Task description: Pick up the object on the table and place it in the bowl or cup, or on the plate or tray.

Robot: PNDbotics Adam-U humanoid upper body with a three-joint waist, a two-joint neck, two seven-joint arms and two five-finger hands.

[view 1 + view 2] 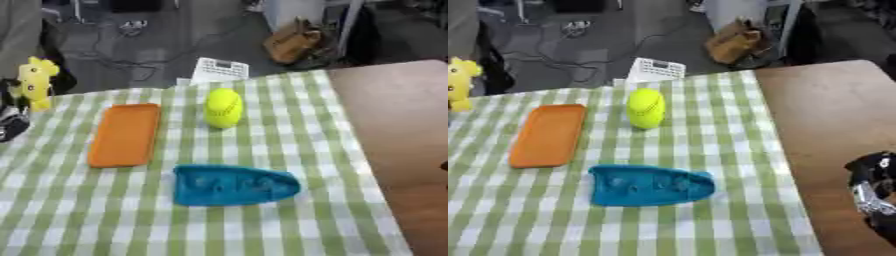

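Note:
A yellow ball (pixel 223 107) stands on the green checked cloth, just right of a flat orange tray (pixel 125 134). In front of them lies a blue boat-shaped piece (pixel 232 186), pointed end to the right. At the far left edge a yellow toy figure (pixel 37 82) is held in the air by my left hand. Part of my left hand (pixel 10 122), black and silver, shows just below the figure. My right hand (pixel 875 192) sits low over the bare wood at the right edge, well away from the ball and tray.
The checked cloth (pixel 289 150) covers the left and middle of the table; brown bare wood (pixel 398 125) lies to its right. Beyond the far edge are a white basket (pixel 219 70), a brown bag (pixel 293 42) and cables on the floor.

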